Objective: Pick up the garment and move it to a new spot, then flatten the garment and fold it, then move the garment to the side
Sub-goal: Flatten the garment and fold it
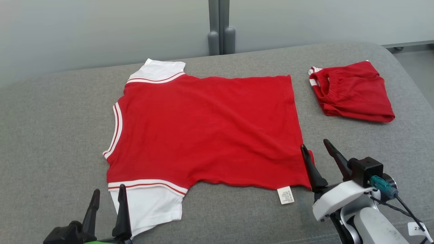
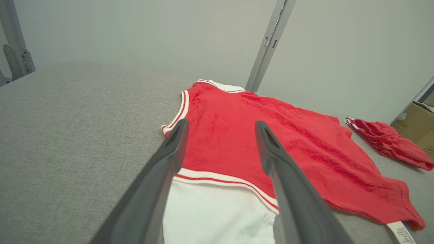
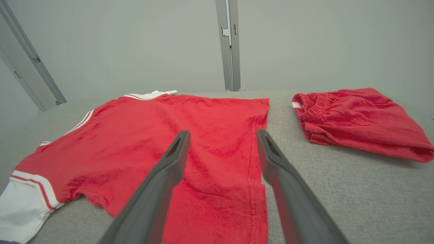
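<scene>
The garment, a red shirt [image 1: 203, 128] with white sleeves, lies spread almost flat in the middle of the grey fabric-covered tabletop [image 1: 51, 135], collar to the left and hem to the right. Flattening looks about done, so folding is probably the step in hand. The left tool [image 1: 109, 189] hovers released over the near white sleeve [image 1: 149, 206]. The right tool [image 1: 314, 144], also released and holding nothing, sits at the near right hem corner. Next, each likely needs to lower, pinch its near edge and carry it toward the far edge together. A cardboard box [image 2: 418, 125] stands far right; its contents cannot be seen.
</scene>
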`<state>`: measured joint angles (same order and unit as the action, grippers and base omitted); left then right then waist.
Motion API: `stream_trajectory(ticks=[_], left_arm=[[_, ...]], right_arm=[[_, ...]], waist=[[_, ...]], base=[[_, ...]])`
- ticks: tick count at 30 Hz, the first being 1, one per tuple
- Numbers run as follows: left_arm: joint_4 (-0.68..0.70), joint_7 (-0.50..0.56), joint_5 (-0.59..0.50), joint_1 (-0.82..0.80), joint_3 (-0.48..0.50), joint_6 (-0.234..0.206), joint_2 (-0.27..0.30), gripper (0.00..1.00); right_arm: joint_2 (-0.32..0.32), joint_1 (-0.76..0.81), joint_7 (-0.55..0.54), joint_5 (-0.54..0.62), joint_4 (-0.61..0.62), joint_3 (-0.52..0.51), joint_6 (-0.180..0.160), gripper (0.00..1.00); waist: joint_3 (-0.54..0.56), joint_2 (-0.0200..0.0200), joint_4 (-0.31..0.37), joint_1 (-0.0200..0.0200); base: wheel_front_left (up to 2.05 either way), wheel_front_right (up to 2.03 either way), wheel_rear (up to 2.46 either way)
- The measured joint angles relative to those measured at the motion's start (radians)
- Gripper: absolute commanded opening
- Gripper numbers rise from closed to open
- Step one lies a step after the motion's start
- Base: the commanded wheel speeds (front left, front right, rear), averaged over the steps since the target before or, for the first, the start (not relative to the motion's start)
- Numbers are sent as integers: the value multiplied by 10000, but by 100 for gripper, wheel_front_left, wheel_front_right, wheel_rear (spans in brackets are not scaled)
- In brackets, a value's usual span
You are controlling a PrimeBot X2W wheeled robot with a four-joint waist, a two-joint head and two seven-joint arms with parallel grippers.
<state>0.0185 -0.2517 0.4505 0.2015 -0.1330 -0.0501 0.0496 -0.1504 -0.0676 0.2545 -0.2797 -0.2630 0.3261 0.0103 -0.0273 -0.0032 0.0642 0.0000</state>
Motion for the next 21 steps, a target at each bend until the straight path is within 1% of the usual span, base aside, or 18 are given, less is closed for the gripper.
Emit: stream_trajectory(ticks=[2, 8, 11, 14, 17, 21], left_arm=[[-98, 0, 163, 71, -19, -4, 0, 100], [-679, 4, 1714, 247, -33, -174, 0, 100], [-1122, 178, 2140, 259, -36, -219, 2, 100], [-1588, 512, 2347, 301, -151, -221, 2, 100], [-2029, 802, 2345, 296, -334, -221, -4, 100], [-2426, 1032, 2347, 291, -345, -309, -4, 100]], right_arm=[[-6, 48, 0, 0, -50, 4, 8, 100], [-146, 258, -2, 10, -384, -4, 12, 100], [-146, 304, -2, 10, -466, -8, 13, 100], [-127, 304, -2, 10, -508, -2, 69, 100], [-105, 297, -2, 10, -520, 6, 73, 100], [-102, 247, -2, 10, -552, 21, 119, 100]], waist=[[-26, 0, 2, 0], [-207, 0, 3, 0], [-306, 0, 2, 0], [-398, 0, 14, 0], [-488, 0, 22, 0], [-599, 0, 31, 0]], base=[[0, 0, 0], [0, 0, 0], [0, 0, 0], [0, 0, 0], [0, 0, 0], [0, 0, 0]])
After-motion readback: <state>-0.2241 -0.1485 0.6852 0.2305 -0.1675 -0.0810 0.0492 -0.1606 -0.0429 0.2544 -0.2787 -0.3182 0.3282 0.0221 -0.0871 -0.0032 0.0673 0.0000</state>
